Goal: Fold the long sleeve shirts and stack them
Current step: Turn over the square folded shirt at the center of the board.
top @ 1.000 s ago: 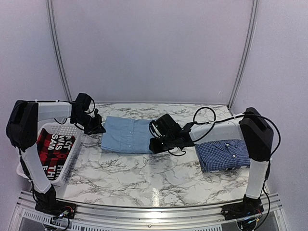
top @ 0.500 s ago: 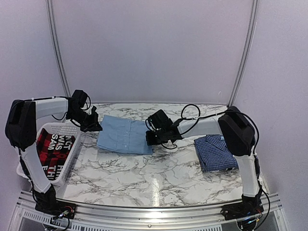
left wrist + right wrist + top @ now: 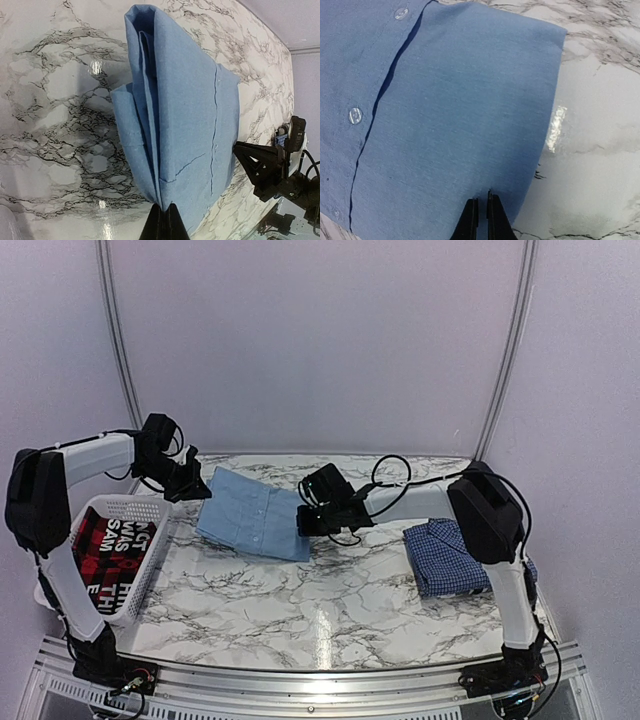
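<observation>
The folded light blue long sleeve shirt [image 3: 252, 522] rests with its right side on the marble table between both arms, its left side lifted. My left gripper [image 3: 198, 488] is shut on its left edge, and in the left wrist view the cloth layers [image 3: 185, 120] bunch into the closed tips [image 3: 165, 212]. At the shirt's right edge my right gripper [image 3: 306, 523] is shut over the cloth. In the right wrist view the button placket [image 3: 375, 110] runs off to the left of the tips [image 3: 482, 205]. The folded dark blue checked shirt [image 3: 452, 556] lies at the right, partly behind the right arm.
A white basket [image 3: 128, 503] at the table's left edge holds a red-and-black garment with white letters [image 3: 112, 550]. The marble table [image 3: 300, 610] shows bare in front of the shirts. Purple walls close in the back and sides.
The right gripper has closed over the light blue shirt's right edge. Both grippers have moved back and left, and the shirt has risen at its left side and tilted.
</observation>
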`<control>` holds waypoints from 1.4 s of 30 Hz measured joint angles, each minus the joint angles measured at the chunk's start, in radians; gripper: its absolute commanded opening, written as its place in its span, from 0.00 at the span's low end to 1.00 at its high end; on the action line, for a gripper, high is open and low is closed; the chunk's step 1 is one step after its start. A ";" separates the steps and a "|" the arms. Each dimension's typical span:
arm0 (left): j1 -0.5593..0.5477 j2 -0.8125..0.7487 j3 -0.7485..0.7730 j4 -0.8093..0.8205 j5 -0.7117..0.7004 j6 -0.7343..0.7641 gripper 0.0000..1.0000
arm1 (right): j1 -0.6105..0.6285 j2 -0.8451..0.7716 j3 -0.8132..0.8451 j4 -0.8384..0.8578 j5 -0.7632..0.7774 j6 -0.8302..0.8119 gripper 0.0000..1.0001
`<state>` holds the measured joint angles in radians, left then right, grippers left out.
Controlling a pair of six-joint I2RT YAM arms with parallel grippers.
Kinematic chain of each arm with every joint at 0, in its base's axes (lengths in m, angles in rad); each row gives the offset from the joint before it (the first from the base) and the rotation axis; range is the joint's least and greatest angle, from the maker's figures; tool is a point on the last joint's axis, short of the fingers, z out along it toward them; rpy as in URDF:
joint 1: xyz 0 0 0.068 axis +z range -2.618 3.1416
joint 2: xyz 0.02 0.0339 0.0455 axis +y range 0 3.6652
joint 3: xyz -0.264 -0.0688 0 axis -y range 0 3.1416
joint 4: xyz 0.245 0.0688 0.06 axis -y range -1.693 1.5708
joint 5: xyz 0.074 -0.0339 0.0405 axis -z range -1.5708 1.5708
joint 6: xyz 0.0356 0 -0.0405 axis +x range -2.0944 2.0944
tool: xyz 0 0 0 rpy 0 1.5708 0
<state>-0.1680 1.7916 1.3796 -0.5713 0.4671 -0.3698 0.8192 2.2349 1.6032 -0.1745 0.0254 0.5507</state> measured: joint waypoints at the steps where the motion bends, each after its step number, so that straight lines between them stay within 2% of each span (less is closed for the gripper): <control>1: 0.001 0.000 0.006 -0.001 0.003 0.000 0.00 | 0.003 0.009 0.010 0.008 -0.015 0.004 0.05; 7: 0.021 -0.015 0.060 -0.036 0.015 -0.012 0.00 | 0.038 0.108 0.095 0.048 -0.103 0.048 0.07; 12: 0.020 -0.055 0.211 -0.076 0.049 -0.070 0.00 | 0.077 0.128 0.134 0.071 -0.206 0.072 0.14; 15: -0.046 -0.056 0.359 -0.084 0.038 -0.138 0.00 | 0.075 0.050 0.035 0.090 -0.263 0.075 0.23; 18: -0.200 -0.024 0.484 -0.061 -0.016 -0.225 0.00 | 0.011 -0.118 -0.140 0.084 -0.288 0.066 0.32; 19: -0.264 0.000 0.512 -0.036 -0.037 -0.258 0.15 | -0.029 -0.190 -0.201 0.076 -0.288 0.057 0.35; 20: -0.331 0.031 0.531 -0.006 -0.056 -0.287 0.35 | -0.075 -0.262 -0.254 0.063 -0.281 0.042 0.37; 23: -0.497 0.200 0.616 0.051 -0.093 -0.348 0.60 | -0.194 -0.449 -0.368 0.031 -0.218 0.007 0.46; 26: -0.615 0.456 0.758 0.079 -0.111 -0.378 0.69 | -0.235 -0.604 -0.456 -0.006 -0.146 -0.020 0.50; 29: -0.654 0.630 0.854 0.069 -0.152 -0.391 0.70 | -0.231 -0.679 -0.529 -0.093 -0.077 -0.038 0.54; 32: -0.656 0.676 0.863 0.040 -0.173 -0.381 0.71 | -0.222 -0.676 -0.550 -0.099 -0.063 -0.051 0.55; 35: -0.645 0.632 0.845 0.032 -0.196 -0.356 0.70 | -0.222 -0.661 -0.549 -0.092 -0.056 -0.055 0.56; 38: -0.614 0.484 0.727 0.039 -0.227 -0.321 0.69 | -0.222 -0.605 -0.530 -0.079 -0.057 -0.055 0.56; 42: -0.520 0.302 0.584 0.053 -0.241 -0.271 0.68 | -0.222 -0.499 -0.494 -0.047 -0.070 -0.055 0.54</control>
<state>-0.6876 2.0933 1.9640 -0.5179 0.2256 -0.6411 0.5976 1.7359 1.1091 -0.2218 -0.0448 0.4961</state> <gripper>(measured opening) 0.690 0.556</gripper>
